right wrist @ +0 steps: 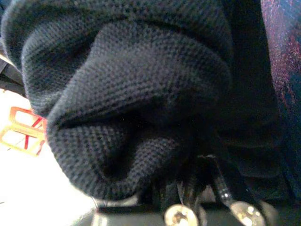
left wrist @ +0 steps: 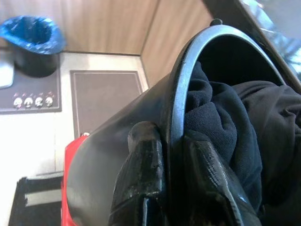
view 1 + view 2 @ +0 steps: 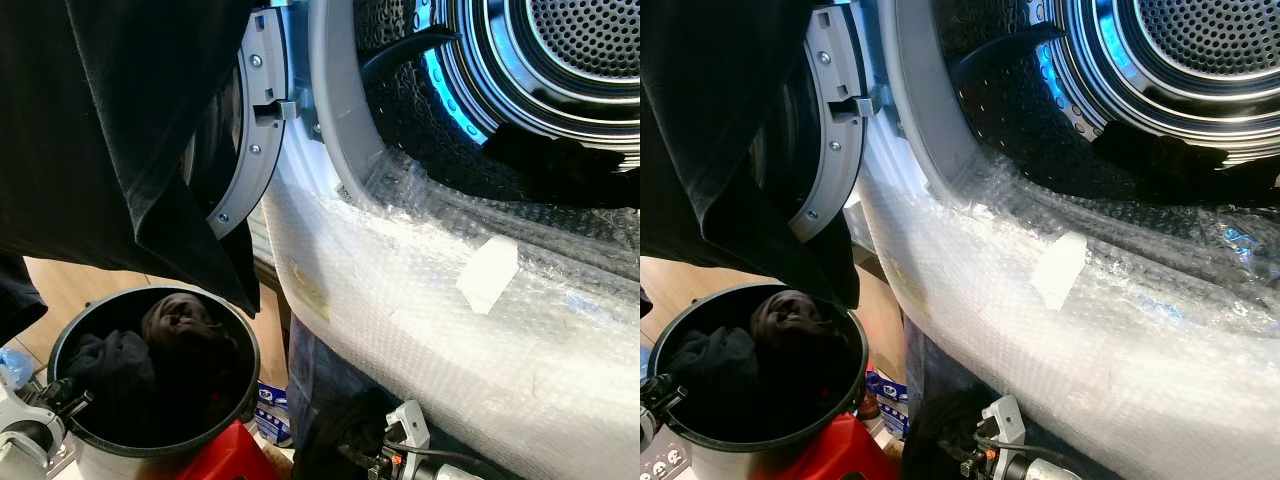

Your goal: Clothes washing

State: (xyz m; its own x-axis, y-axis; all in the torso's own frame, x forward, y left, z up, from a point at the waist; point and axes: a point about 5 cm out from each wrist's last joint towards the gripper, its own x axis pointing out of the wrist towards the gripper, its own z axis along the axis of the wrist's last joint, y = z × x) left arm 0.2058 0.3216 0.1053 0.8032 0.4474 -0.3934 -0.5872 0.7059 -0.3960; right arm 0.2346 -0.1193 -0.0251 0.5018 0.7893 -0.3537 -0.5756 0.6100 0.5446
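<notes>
Washer with open door, dark laundry at both end effectors.
The left end effector (image 2: 171, 188) is closed on the rim of a round black bin (image 3: 235, 330), one finger (image 2: 141, 179) outside the wall and one inside; dark clothes (image 3: 110, 365) lie in the bin just beyond the fingers. The right end effector (image 3: 375, 450) sits low beside the bin, wrapped in a dark knit garment (image 1: 127, 94); whether its fingers are closed cannot be told. Above it runs the washer front under bubble wrap (image 3: 450, 330), with the open drum (image 3: 560, 60) higher up. A black cloth (image 3: 130, 120) hangs over the open door (image 3: 255, 150), above the left end effector.
</notes>
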